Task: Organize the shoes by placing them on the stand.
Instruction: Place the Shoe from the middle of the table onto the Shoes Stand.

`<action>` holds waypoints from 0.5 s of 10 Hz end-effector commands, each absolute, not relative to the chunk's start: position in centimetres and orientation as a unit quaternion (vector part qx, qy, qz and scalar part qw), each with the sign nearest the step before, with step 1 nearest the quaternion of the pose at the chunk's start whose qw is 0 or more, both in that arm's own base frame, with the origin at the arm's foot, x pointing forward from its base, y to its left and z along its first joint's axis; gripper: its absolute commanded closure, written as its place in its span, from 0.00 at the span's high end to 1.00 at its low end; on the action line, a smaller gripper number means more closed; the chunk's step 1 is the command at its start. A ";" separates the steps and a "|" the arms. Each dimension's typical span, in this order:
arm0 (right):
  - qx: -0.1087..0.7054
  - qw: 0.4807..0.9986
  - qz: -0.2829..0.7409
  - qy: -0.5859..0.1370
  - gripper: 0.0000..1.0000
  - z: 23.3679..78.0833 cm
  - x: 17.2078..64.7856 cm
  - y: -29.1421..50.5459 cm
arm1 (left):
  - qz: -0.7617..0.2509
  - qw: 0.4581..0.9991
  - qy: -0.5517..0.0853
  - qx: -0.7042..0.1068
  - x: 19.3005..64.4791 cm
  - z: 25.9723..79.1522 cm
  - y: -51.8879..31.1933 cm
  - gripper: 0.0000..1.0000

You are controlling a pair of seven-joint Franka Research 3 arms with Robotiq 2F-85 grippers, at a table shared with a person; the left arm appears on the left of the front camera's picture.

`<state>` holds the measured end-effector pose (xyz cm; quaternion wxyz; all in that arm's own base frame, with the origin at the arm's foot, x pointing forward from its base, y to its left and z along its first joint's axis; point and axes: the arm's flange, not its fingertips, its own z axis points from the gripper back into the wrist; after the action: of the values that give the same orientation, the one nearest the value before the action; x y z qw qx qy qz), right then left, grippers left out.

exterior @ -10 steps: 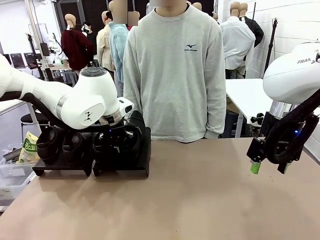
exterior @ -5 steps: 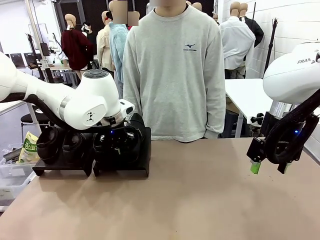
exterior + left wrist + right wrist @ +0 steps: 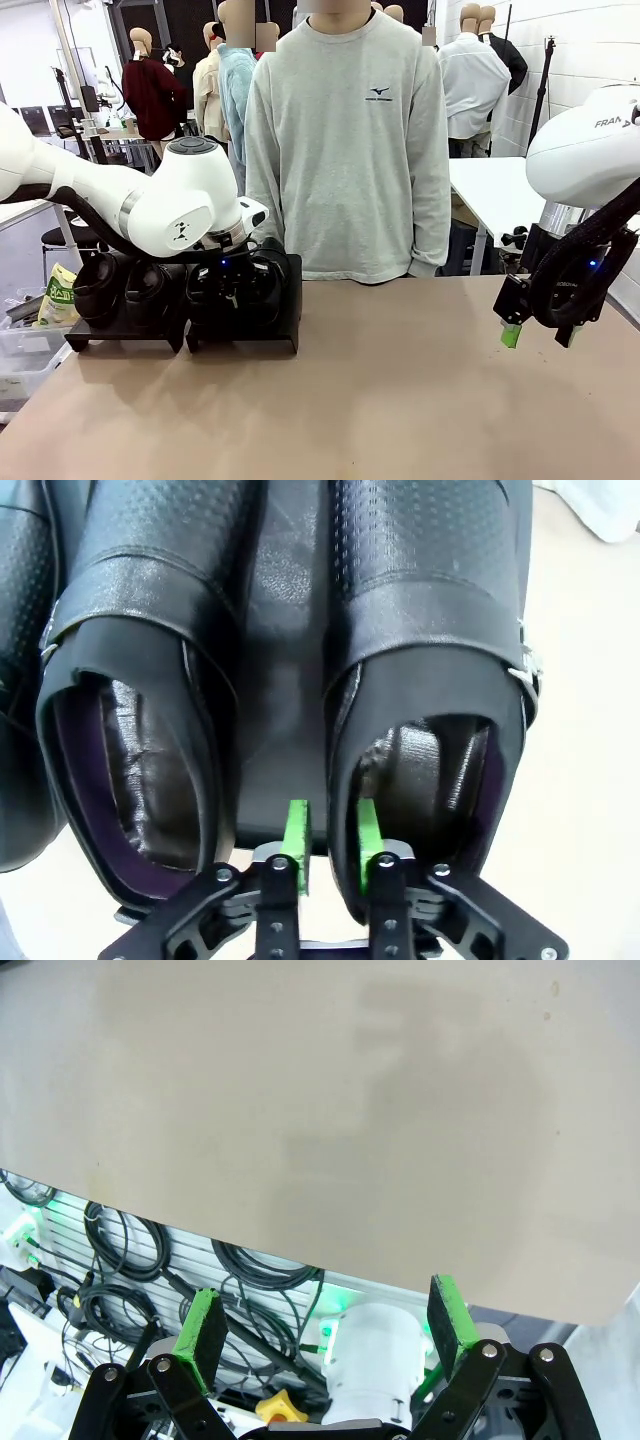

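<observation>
Two black stands (image 3: 120, 332) (image 3: 292, 305) sit side by side at the table's far left. Glossy black shoes (image 3: 98, 285) (image 3: 150, 286) rest on the left one, and more shoes (image 3: 255, 292) on the right one under my left arm (image 3: 190, 215). In the left wrist view two shoes (image 3: 140, 680) (image 3: 430, 630) lie side by side on the stand (image 3: 280, 730). My left gripper (image 3: 332, 845) straddles the inner collar wall of the right-hand shoe, its green pads (image 3: 297, 840) slightly apart. My right gripper (image 3: 540, 337) (image 3: 325, 1325) hangs open and empty above the table's right side.
A person in a grey sweatshirt (image 3: 350, 150) stands at the far edge, just right of the stands. Bare brown tabletop (image 3: 400, 400) stretches between the two arms. A clear bin with a green bag (image 3: 58, 295) sits off the table's left edge.
The shoe's raised heel under my left arm has come down onto the right stand. The left jaws have parted a little. My right arm has not moved.
</observation>
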<state>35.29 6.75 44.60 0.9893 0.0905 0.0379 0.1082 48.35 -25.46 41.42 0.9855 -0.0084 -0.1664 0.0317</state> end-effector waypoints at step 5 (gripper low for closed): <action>0.083 0.989 0.112 0.041 1.00 44.7 35.3 6.5 | 0.035 0.980 -0.194 -0.008 47.6 44.4 -26.2 1.00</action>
<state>35.29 6.75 44.60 0.9893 0.0905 0.0379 0.1082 48.20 -25.88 43.61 0.9819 -0.0145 -0.1866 0.0285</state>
